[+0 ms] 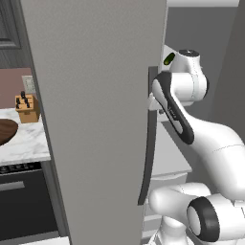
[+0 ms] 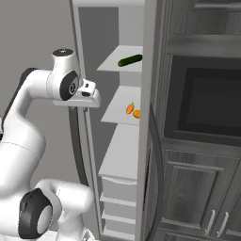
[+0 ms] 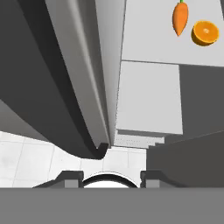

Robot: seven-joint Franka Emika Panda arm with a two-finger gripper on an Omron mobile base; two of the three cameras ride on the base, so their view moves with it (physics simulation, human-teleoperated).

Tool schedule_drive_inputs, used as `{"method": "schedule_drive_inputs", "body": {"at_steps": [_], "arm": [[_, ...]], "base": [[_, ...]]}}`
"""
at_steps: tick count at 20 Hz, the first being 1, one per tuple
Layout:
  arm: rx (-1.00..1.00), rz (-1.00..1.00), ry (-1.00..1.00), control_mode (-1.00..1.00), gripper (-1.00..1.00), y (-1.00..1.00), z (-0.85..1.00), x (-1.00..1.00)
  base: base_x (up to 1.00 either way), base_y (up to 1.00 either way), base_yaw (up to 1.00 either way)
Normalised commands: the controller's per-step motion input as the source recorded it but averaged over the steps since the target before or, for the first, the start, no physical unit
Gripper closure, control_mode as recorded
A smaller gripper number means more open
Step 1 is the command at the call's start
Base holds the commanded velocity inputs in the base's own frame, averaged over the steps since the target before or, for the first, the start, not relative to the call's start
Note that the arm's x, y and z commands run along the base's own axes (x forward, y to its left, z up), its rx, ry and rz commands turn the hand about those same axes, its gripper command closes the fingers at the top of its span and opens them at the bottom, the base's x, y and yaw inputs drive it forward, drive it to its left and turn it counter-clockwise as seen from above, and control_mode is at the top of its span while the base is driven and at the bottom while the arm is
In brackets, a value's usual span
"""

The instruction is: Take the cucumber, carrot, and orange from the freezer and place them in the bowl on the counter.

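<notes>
Beside the freezer (image 2: 141,155) door's dark handle (image 2: 77,146), the gripper (image 3: 111,176) had its fingers apart, gripping nothing. Further in, the right base view showed carrot (image 2: 130,108) and orange (image 2: 137,113) together, the cucumber (image 2: 130,60) one shelf above. The left base view showed the bowl (image 1: 6,131) on the counter (image 1: 26,143).

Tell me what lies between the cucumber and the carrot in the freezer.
In the right base view, the cucumber lies one shelf above the carrot. Between them: bare white shelf and open air. The orange sits beside the carrot.
</notes>
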Motion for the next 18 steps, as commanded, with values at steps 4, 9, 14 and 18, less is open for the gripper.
{"method": "schedule_drive_inputs", "body": {"at_steps": [4, 9, 14, 18], "arm": [[0.00, -0.01, 0.00, -1.00, -1.00, -0.03, 0.00, -0.01], [0.00, -0.01, 0.00, -1.00, -1.00, -0.31, 0.00, 0.00], [0.00, 0.00, 0.00, -1.00, -1.00, -0.60, 0.00, 0.01], [0.00, 0.00, -0.03, -1.00, -1.00, -0.42, 0.00, 0.15]], "base": [[0.00, 0.00, 0.00], [0.00, 0.00, 0.00], [0.00, 0.00, 0.00], [0.00, 0.00, 0.00]]}}
